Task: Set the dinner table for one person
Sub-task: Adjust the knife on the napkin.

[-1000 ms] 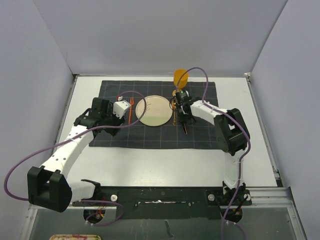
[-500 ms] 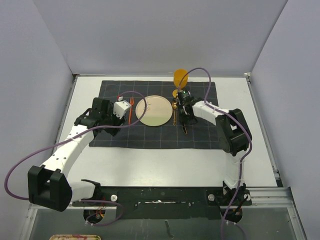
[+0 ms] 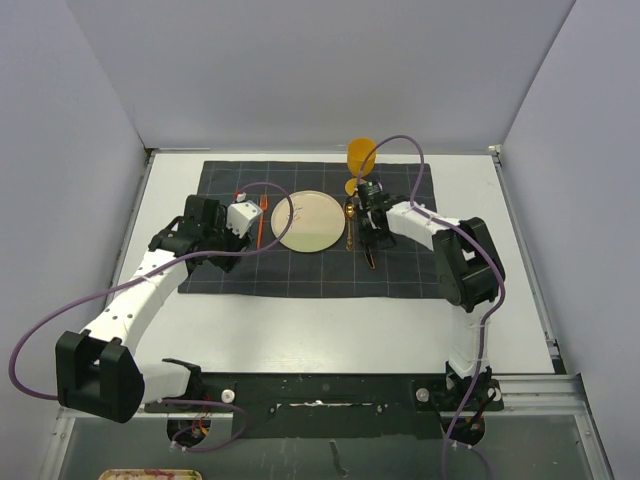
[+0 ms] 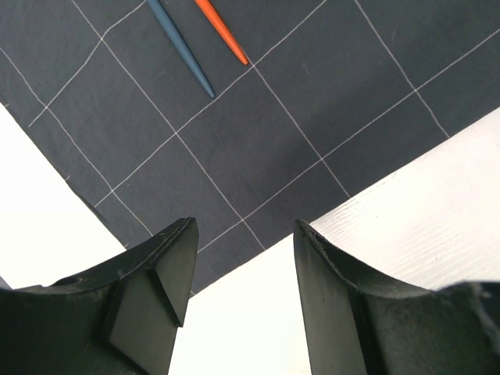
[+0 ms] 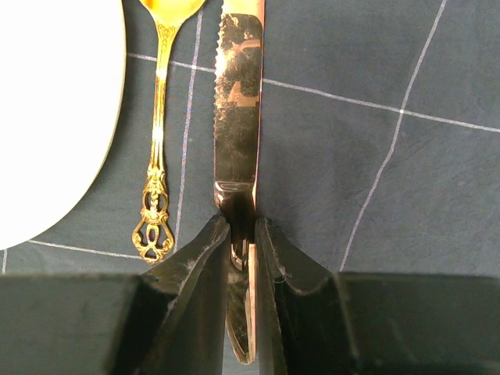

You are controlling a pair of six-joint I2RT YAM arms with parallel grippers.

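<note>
On the white dinner table (image 3: 300, 325) lies a dark grid cloth (image 3: 400, 270) with a round pale plate (image 3: 308, 221) in its middle. Right of the plate are a gold spoon (image 5: 157, 148) and a copper knife (image 5: 238, 94), side by side. My right gripper (image 5: 242, 228) is shut on the knife's handle, low over the cloth; from above the gripper (image 3: 368, 228) and knife (image 3: 371, 255) sit just right of the plate. My left gripper (image 4: 244, 234) hangs open and holds nothing above the cloth's edge, left of the plate (image 3: 232, 232).
An orange fork (image 4: 223, 33) and a thin blue stick (image 4: 181, 48) lie on the cloth left of the plate. An orange cup (image 3: 361, 155) stands at the cloth's far edge. Grey walls enclose the table on three sides.
The right gripper has shifted slightly to the right with the knife in it. The left arm has not moved.
</note>
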